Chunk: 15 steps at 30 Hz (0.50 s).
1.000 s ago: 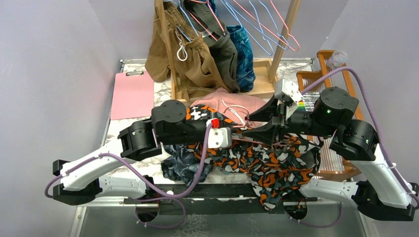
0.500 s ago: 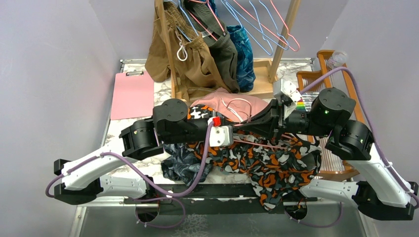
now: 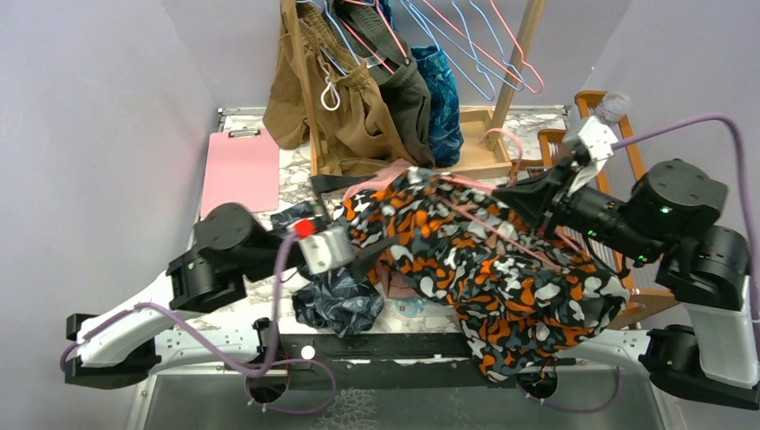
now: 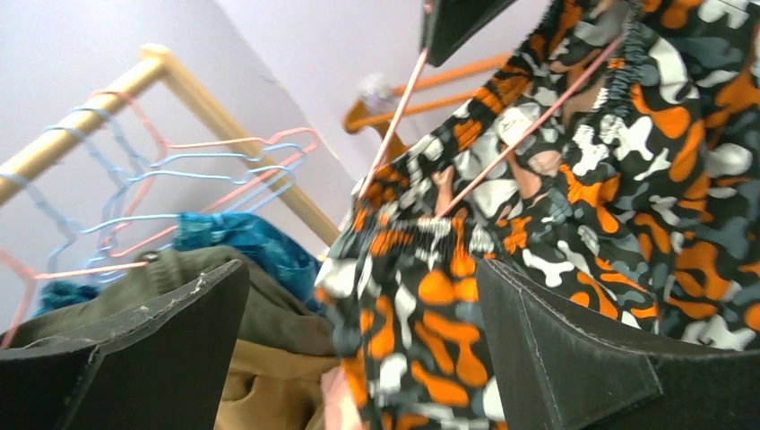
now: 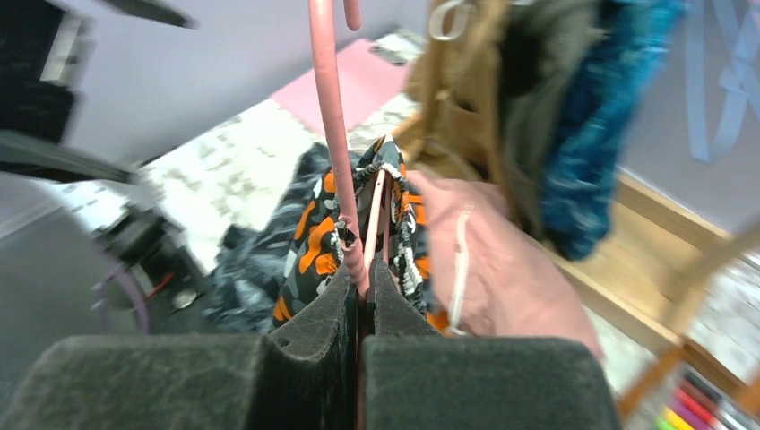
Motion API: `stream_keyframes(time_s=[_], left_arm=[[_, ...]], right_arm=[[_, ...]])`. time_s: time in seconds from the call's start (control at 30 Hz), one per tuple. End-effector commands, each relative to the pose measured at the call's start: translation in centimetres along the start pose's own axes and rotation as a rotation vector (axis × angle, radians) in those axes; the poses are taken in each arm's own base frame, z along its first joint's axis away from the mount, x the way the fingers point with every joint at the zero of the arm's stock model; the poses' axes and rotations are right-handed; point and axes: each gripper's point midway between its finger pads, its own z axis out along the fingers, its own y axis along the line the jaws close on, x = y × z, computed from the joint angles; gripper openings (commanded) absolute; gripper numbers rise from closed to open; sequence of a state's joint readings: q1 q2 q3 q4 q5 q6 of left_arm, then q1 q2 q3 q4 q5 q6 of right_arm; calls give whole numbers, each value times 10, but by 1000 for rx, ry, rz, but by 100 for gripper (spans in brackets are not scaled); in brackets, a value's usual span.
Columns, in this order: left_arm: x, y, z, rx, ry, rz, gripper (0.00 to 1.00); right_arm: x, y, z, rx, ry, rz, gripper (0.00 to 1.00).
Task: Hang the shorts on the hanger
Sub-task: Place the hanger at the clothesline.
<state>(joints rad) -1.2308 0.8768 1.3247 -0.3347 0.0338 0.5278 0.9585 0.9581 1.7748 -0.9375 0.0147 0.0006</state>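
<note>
The shorts (image 3: 511,278) now hang lifted at table centre, draped on the hanger (image 5: 333,134); a second ago the left gripper held them up. At their 2 o'clock the right gripper (image 5: 361,291), then open, is clamped on the hanger's wire. At 9 o'clock the left gripper (image 4: 361,287) has let go, jaws wide, arm drawn back.

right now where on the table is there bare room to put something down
Bare marble shows in a strip between the pink clipboard and the brown garment, and at the back right between the rack base and the wooden frame. The centre is crowded: the shorts, the hanger and navy shorts fill it.
</note>
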Motion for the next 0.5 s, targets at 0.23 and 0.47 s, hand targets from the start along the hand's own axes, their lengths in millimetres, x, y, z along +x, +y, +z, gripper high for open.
stream_keyframes(time_s=[0.23, 0.47], left_arm=[[16, 32, -35, -255, -16, -8, 99], [47, 21, -27, -250, 54, 16, 99]], right_arm=[[6, -108, -58, 671, 84, 1, 1], [-20, -150, -111, 1021, -8, 1, 1]])
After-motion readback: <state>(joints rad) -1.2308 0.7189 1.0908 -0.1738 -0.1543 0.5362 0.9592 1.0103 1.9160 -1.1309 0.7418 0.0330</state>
